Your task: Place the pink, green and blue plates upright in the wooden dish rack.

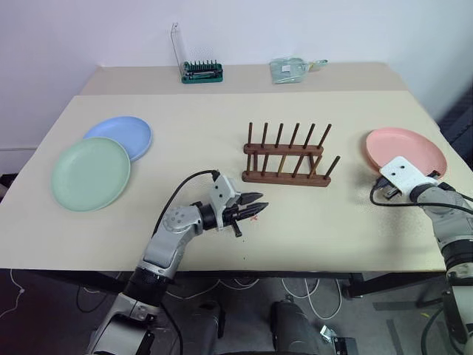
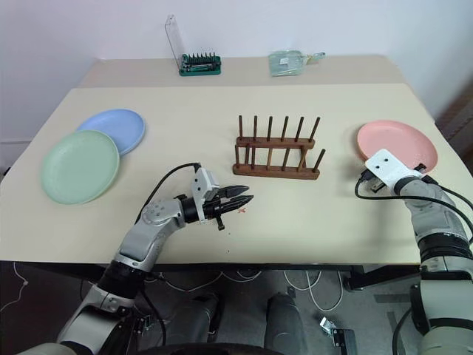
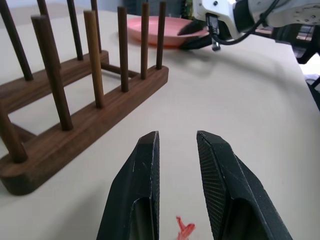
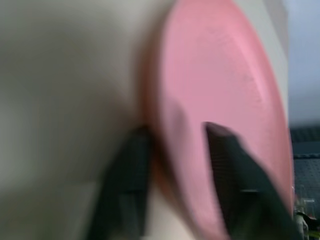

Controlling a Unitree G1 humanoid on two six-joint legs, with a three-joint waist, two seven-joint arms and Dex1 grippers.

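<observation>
While its pegs seem bare, rack (image 1: 287,157) stands.

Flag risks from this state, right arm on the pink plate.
1. Right gripper straddles only the pink plate rim; plate may slip or tilt when lifted.
2. Wooden dish rack is light-looking and unanchored; inserting the plate could shove it.
3. Left gripper sits near the rack, a possible collision.

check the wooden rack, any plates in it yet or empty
Empty. The wooden dish rack has bare pegs; the pink plate, green plate and blue plate lie on the table.
</observation>
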